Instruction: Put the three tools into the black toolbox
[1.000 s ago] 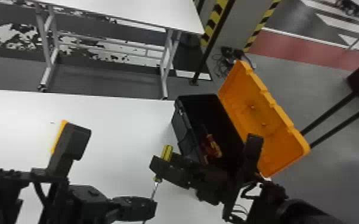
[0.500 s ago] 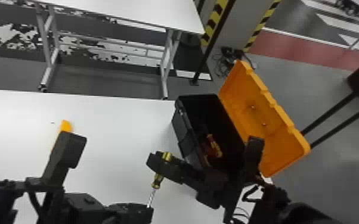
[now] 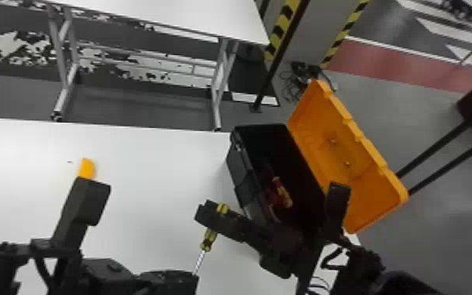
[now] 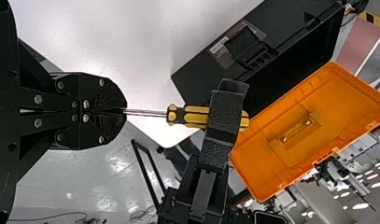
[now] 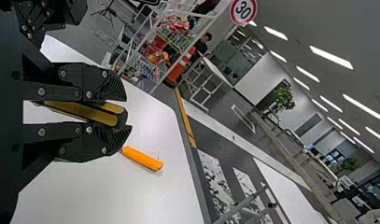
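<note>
Evidently, the job is well begun but not finished. The white table [image 3: 31,196] carries all of the work. Near its right edge in the head view stands the black toolbox [image 3: 243,176], its orange lid [image 3: 325,157] opened wide on the outer side, so the way in from above looks free.

Over the table the two grippers meet on one tool. The left gripper [image 4: 124,111] is pressed together upon the thin metal shaft [image 4: 148,113] of the yellow-and-black screwdriver [image 4: 193,116]. The right gripper [image 5: 128,113] has its fingers parted only about as much as the handle [image 5: 82,111] is thick, and I judge that it holds this handle between them; the end of the handle sticks out past it. So it looks like a passing from left to right, just outside the toolbox.

Of the three tools, one seems to be done: a red-and-yellow tool [image 3: 282,192], perhaps pliers, lies inside the toolbox. The screwdriver is the second, near the box but not in it. The last, a small orange tool [image 5: 142,158], maybe a cutter, lies on the table, well apart from the toolbox. Two tools therefore remain, and the left gripper should let go before the right one carries the screwdriver in.
</note>
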Action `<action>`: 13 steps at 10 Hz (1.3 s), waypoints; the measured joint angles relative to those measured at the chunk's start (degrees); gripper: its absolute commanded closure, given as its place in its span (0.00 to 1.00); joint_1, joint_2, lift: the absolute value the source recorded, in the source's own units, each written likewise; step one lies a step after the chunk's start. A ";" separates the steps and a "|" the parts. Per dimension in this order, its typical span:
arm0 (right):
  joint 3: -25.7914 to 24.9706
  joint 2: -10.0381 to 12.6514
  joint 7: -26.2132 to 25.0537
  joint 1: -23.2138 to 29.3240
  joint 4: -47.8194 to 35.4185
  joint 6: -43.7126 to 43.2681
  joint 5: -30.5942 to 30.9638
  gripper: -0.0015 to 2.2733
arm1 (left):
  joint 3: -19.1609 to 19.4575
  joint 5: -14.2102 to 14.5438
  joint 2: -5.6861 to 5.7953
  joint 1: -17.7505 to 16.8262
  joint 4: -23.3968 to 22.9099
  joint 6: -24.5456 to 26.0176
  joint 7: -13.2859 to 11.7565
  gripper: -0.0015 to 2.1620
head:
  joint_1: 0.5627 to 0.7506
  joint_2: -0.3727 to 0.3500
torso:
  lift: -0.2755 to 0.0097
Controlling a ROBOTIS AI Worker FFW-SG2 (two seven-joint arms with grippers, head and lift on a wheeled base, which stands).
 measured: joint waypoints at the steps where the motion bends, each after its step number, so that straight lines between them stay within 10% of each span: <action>1: -0.24 0.00 0.00 0.32 -0.06 -0.16 -0.26 0.99 | 0.05 -0.07 0.00 0.39 -0.07 0.00 0.05 0.39 | 0.70 0.03 | 0.79; 2: -0.62 -0.01 -0.21 0.52 -0.06 -0.19 -0.46 0.99 | 0.14 -0.09 0.00 0.77 -0.13 0.01 -0.14 0.00 | 0.70 0.03 | 0.79; 13: -22.46 -3.20 -8.32 -3.30 -12.22 2.05 -8.93 0.99 | 6.00 -5.02 0.78 10.02 -0.14 0.00 2.97 0.01 | 0.70 0.03 | 0.79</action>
